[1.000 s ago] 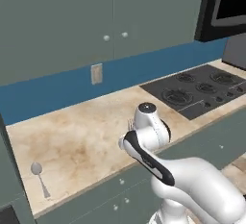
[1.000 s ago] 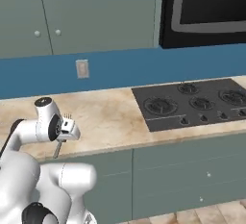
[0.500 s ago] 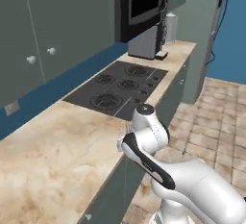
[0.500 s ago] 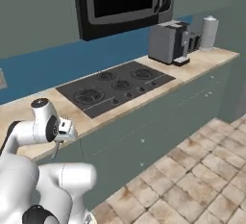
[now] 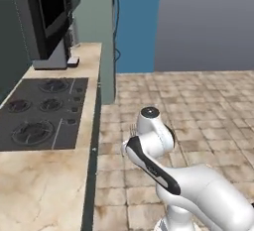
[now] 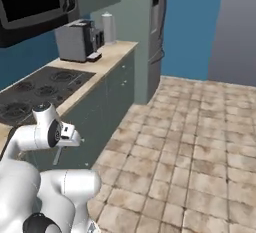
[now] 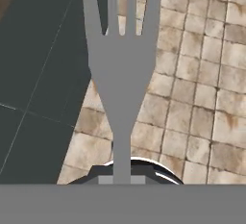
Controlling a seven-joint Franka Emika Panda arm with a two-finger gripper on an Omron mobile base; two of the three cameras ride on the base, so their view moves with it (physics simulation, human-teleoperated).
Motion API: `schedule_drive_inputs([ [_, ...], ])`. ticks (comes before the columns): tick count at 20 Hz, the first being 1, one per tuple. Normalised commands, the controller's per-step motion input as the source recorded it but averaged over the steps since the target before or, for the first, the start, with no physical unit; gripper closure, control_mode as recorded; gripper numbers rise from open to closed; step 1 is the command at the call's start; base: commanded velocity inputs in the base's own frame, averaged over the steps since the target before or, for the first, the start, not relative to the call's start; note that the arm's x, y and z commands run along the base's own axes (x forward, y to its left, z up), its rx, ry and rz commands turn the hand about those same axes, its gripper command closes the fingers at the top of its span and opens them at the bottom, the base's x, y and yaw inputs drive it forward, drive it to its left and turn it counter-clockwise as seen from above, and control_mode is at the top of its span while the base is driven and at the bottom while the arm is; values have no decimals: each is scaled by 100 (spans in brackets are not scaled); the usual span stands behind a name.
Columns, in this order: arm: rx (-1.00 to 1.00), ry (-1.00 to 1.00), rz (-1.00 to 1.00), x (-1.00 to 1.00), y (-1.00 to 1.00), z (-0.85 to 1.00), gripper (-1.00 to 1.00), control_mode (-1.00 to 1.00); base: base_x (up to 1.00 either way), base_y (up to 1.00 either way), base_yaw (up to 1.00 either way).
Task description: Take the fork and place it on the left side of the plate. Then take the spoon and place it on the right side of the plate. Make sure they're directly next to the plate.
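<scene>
The fork (image 7: 120, 69) is in my gripper (image 6: 60, 149); my fingers are closed on its thin handle, and in the hand view its four tines point up and away from me. In the right base view the fork hangs down from my hand, in front of the dark cabinet fronts (image 6: 107, 102). Under it I see the tiled floor (image 7: 202, 74). To my left is the stove (image 5: 39, 113) in the beige counter (image 5: 39, 185), and further along stands a coffee machine (image 6: 75, 39).
</scene>
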Motion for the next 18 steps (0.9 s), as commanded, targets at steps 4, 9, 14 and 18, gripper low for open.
schedule_drive_inputs([
  [4, 0, 0, 0, 0, 0, 0, 100, 100, 0, 0, -90],
  [9, 0, 0, 0, 0, 0, 0, 100, 100, 0, 0, -93],
  [14, 0, 0, 0, 0, 0, 0, 100, 100, 0, 0, -94],
  [18, 0, 0, 0, 0, 0, 0, 100, 100, 2, 0, -90],
])
